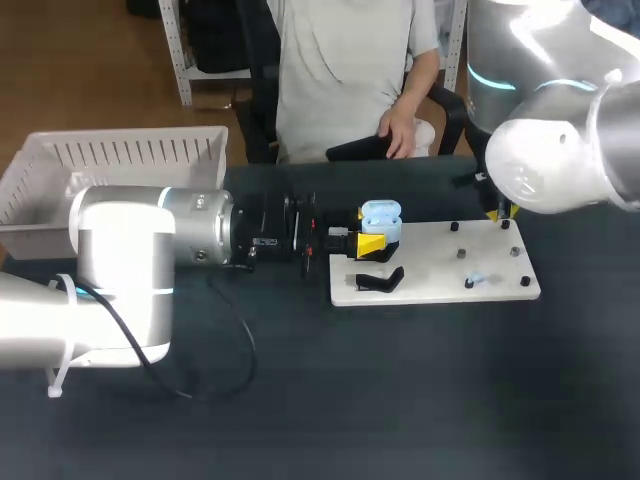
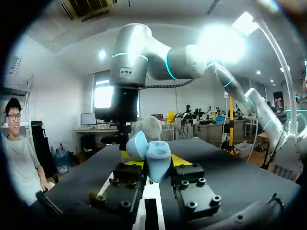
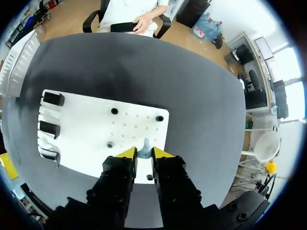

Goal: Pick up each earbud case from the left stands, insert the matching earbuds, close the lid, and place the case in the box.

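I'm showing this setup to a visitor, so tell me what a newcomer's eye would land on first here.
First, the light blue plastic earbud case, lid open, clamped in the left gripper at the left end of the flat white pegboard. Next, the right gripper, poised over that board's right end. Then the white slatted plastic box at the back left of the dark table.

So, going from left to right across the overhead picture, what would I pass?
white basket → left arm → earbud case, light blue, held in the left gripper → bare stretch of the white board with its black pegs
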### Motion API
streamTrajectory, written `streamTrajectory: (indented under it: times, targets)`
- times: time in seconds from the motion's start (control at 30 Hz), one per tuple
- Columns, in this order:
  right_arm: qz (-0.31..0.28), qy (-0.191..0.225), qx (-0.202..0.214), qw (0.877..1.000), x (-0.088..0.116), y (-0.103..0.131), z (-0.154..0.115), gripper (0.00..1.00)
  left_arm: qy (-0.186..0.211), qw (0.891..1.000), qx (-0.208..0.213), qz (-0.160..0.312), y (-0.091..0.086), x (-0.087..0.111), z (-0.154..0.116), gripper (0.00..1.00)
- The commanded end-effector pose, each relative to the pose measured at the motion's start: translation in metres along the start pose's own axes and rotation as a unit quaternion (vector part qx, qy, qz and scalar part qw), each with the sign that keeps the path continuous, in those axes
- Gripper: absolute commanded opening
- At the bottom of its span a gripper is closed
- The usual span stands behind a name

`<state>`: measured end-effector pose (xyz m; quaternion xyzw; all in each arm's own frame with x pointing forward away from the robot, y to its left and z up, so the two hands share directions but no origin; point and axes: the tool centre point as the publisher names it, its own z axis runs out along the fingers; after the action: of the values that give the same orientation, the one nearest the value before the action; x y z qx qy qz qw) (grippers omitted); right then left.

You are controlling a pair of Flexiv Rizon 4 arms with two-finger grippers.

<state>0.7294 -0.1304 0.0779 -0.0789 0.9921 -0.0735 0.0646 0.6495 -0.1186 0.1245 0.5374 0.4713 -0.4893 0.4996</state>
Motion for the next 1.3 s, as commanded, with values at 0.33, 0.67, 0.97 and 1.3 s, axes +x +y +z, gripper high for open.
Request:
streamTrajectory:
  times: [0.33,0.67,0.97,1.3]
  targets:
    - [0.035,0.021,-0.019,0.999,0.061,0.049,-0.101,0.0,0.0,1.0,-0.005,0.002,-0.002,0.0,0.001,0.0]
    - [0.029,0.02,-0.004,0.999,0.08,0.115,-0.159,0.0,0.0,1.0,-0.005,0.002,-0.002,0.0,0.001,0.0]
    - [0.04,0.025,-0.002,0.999,0.084,0.135,-0.164,0.0,0.0,1.0,-0.005,0.002,-0.002,0.0,0.001,0.0]
    - [0.04,0.025,-0.002,0.999,0.084,0.135,-0.164,0.0,0.0,1.0,-0.005,0.002,-0.002,0.0,0.001,0.0]
